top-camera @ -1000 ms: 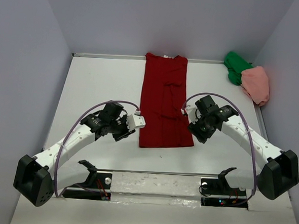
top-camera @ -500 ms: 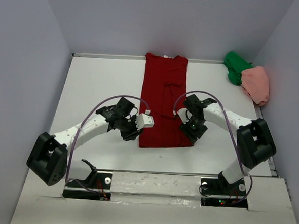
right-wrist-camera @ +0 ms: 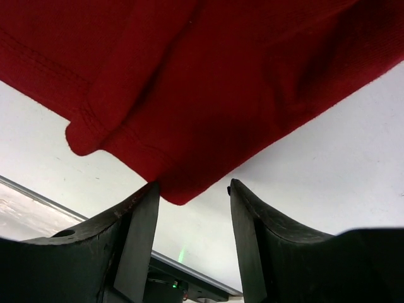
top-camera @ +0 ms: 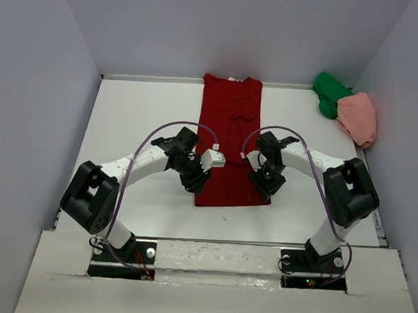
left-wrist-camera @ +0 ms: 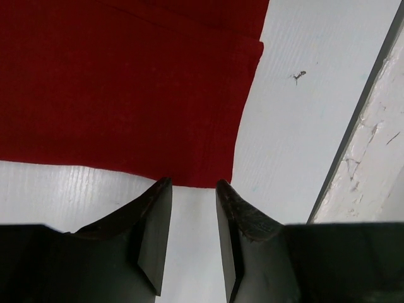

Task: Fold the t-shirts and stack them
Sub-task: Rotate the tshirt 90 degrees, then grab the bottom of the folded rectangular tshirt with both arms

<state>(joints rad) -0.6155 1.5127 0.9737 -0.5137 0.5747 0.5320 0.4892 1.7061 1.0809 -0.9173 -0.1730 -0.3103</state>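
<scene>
A dark red t-shirt (top-camera: 228, 140), folded lengthwise into a long strip, lies flat down the middle of the white table (top-camera: 141, 110). My left gripper (top-camera: 197, 183) sits at its near left corner. In the left wrist view this gripper (left-wrist-camera: 192, 184) is open, with only bare table between the fingers and the red hem (left-wrist-camera: 126, 113) just beyond the tips. My right gripper (top-camera: 265, 185) is at the near right corner. It (right-wrist-camera: 192, 185) is open, and the shirt's corner (right-wrist-camera: 180, 189) reaches into the mouth next to the left finger. A green t-shirt (top-camera: 329, 93) and a salmon pink t-shirt (top-camera: 358, 116) lie bunched at the back right.
Grey walls close in the table on the left, back and right. A metal rail (top-camera: 218, 241) runs along the near edge, beside the arm mounts. The bunched shirts lie against the right wall.
Both arms have swung inward and brought their grippers to the red shirt's near corners. The left jaws have widened a little. The shirts have not moved.
</scene>
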